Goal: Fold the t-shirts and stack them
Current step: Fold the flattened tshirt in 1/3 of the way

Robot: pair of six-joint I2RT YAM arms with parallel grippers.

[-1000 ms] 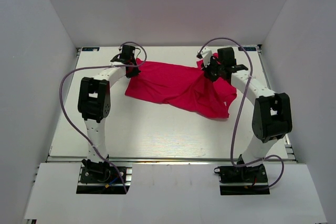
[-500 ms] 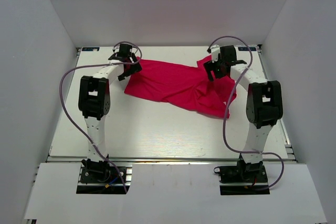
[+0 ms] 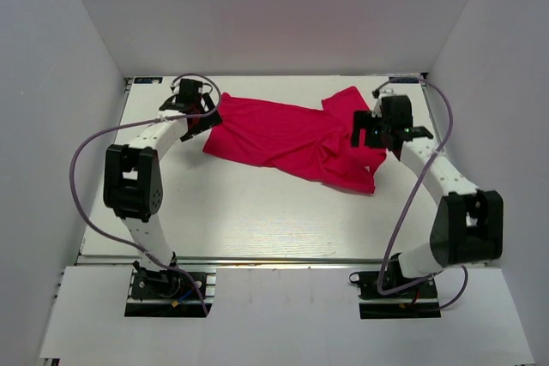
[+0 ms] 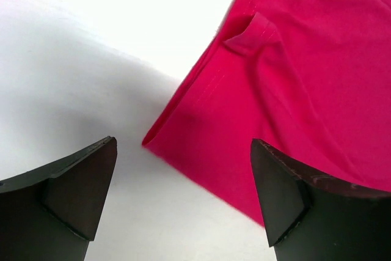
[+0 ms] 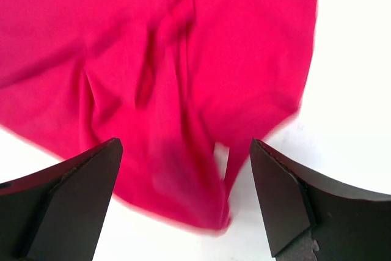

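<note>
The t-shirt (image 3: 292,139) lies loose and rumpled across the far half of the bench (image 3: 240,212), running from the far left down toward the right. It is spread out rather than folded. Its right end is bunched, with one flap pointing to the far edge and one corner pointing to the near side.

The left hand (image 3: 192,104) is by the shirt's near-left corner. In its wrist view the jaws stand wide apart and hold nothing. The t-shirt's corner (image 4: 293,77) lies flat on the bench (image 4: 91,41) below the gap, with bare bench under the one finger and cloth under the other. A small tuck of the stitched edge is turned up farther along. Whether either finger touches the cloth I cannot tell.

The right hand (image 3: 371,130) is over the bunched right end. Its wrist view is blurred, but the jaws are plainly spread wide and grip nothing. The t-shirt (image 5: 153,47) lies creased beneath them, its edge ending between the two fingers, with bare bench (image 5: 348,90) to the side.
</note>
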